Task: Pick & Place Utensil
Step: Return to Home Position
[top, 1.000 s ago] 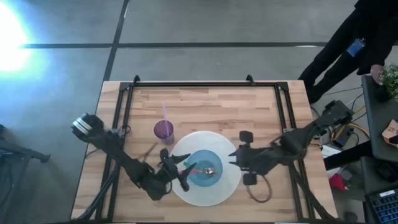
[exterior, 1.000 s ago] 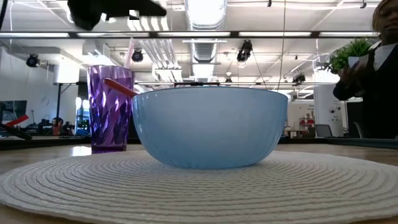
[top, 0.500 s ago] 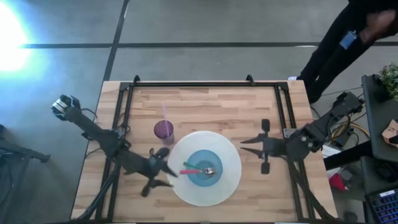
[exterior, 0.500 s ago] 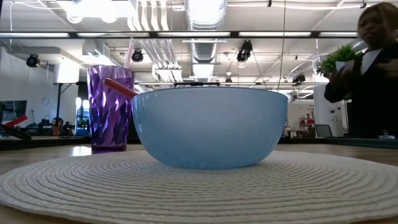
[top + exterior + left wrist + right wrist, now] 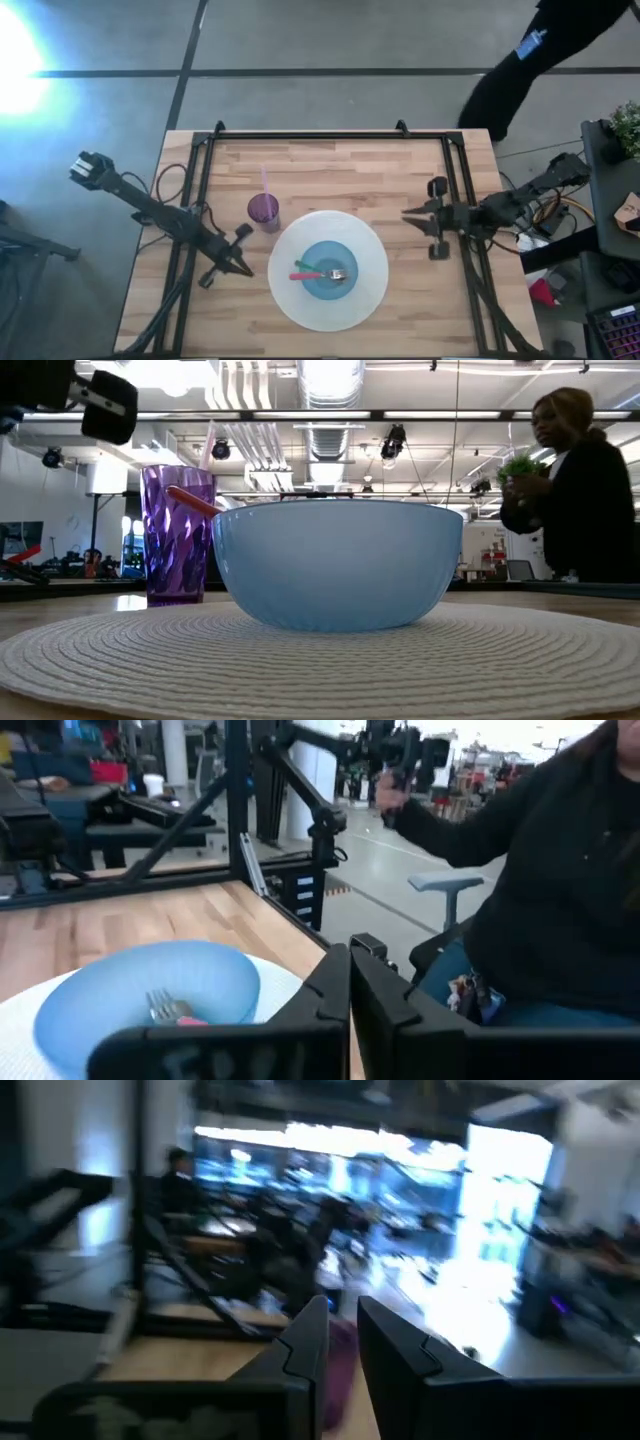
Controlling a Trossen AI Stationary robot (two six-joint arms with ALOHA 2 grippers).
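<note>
Utensils lie in the light blue bowl at the centre of the round white mat. A pink handle and a green handle point toward 9 o'clock, with the metal heads near the bowl's middle. The left wrist view shows fork tines inside the bowl. The purple cup stands just off the mat's rim at 10 o'clock.

The left gripper sits at the mat's 9 o'clock, just outside the rim. Its fingers are pressed together and empty, aimed past the bowl. The right gripper is at 2 o'clock from the bowl, off the mat over the wooden table. Its fingers are drawn close with only a slit between them, holding nothing. A person stands beyond the table.
</note>
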